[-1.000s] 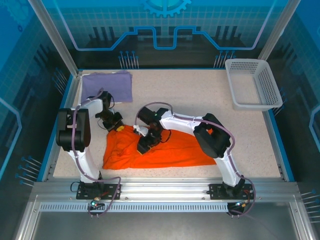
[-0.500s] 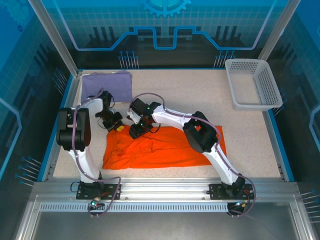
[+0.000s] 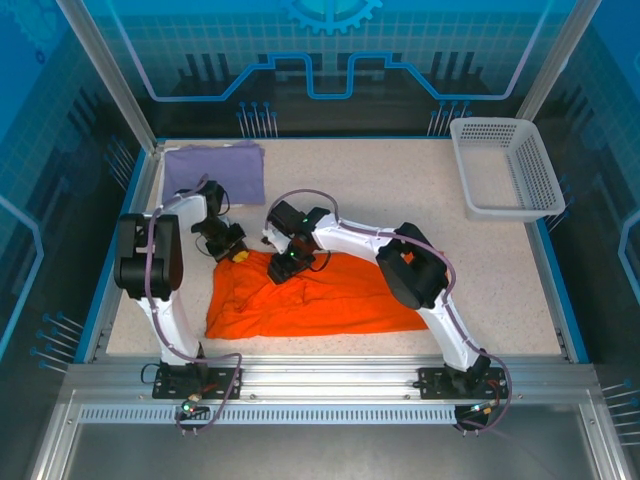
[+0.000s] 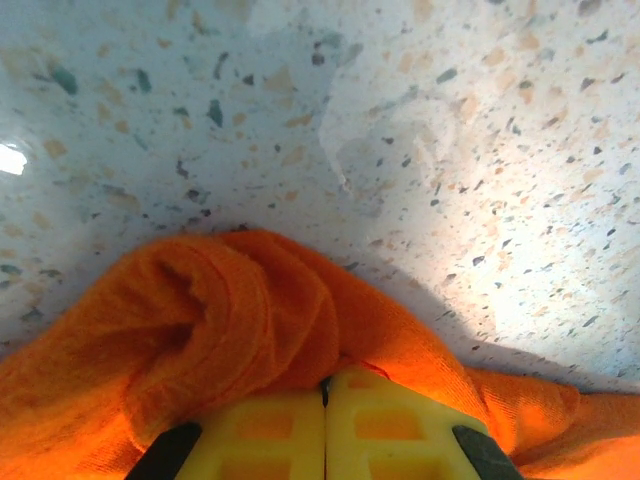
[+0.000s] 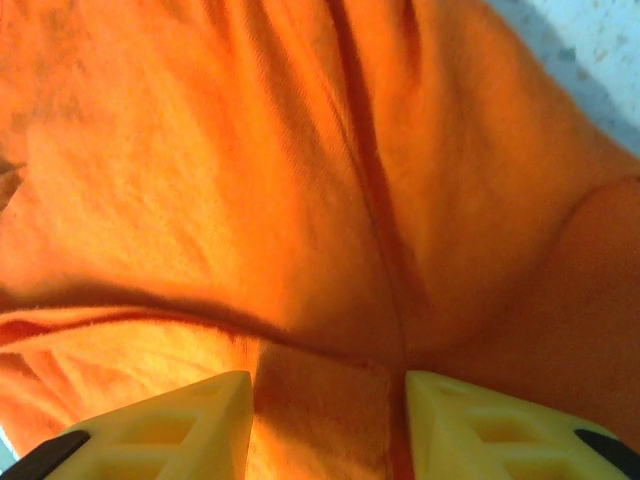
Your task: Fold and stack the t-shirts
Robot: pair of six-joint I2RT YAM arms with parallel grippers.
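Orange t-shirt (image 3: 330, 300) is lying on the counter (image 3: 400, 190); left end effector (image 3: 238, 256) is pinching its upper-left corner, right end effector (image 3: 284, 266), half-open, is straddling its upper edge.

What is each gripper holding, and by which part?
The left gripper pinches the orange t-shirt by a bunched fold at its far left corner. The right gripper has its fingers apart on cloth near the far edge; a hold cannot be told.

On the speckled surface (image 3: 400, 190) the orange t-shirt (image 3: 310, 298) lies rumpled near the front, the left hand (image 3: 238, 254) and right hand (image 3: 283, 264) at its far edge, the lavender t-shirt (image 3: 215, 168) folded far left and a white basket (image 3: 505, 165) far right.
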